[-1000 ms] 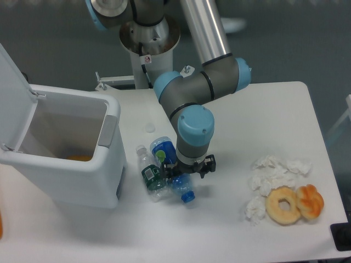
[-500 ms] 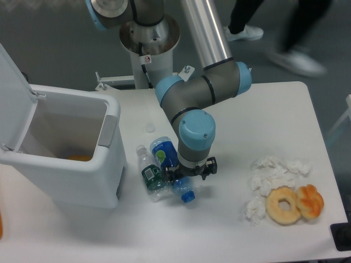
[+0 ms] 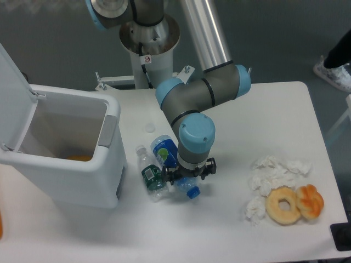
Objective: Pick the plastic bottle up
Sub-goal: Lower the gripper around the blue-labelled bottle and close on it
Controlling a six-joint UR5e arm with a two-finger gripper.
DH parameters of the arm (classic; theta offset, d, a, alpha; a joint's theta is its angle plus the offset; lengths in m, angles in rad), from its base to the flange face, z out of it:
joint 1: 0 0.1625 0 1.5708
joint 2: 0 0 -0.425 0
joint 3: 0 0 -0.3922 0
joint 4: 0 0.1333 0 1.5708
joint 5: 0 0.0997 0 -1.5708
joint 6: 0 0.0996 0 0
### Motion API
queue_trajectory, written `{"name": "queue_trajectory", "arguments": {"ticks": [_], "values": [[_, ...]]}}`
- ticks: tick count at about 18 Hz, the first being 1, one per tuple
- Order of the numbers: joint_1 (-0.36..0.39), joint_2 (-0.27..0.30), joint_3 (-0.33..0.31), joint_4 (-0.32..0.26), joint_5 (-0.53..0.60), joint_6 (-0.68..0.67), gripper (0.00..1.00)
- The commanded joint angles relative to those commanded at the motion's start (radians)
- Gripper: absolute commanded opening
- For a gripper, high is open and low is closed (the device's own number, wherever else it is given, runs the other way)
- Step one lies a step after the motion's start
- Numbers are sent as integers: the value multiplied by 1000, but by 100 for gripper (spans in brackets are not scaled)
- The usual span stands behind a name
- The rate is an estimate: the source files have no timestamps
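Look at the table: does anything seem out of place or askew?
Yes. Two bottles lie toppled on their sides: the blue-tinted plastic bottle under the hand, and a smaller green-labelled clear bottle. Crumpled white tissues lie scattered beside two doughnuts.

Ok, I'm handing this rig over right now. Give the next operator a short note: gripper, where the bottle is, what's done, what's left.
Gripper: low over the plastic bottle, near its neck; fingers open.
Plastic bottle: lying on the table, blue cap pointing toward the camera, right beside the small green-label bottle, with the open white bin farther left.
Done: arm positioned at the bottle.
Left: close the gripper on the bottle, then lift. Tissues and doughnuts sit well to the right of the bottles.
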Motion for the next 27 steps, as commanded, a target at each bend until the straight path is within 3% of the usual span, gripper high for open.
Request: {"name": "queue_trajectory", "arguments": {"ticks": [14, 27], "values": [[3, -6, -25, -2, 2, 2, 100], [6, -9, -21, 0, 0, 8, 82]]}}
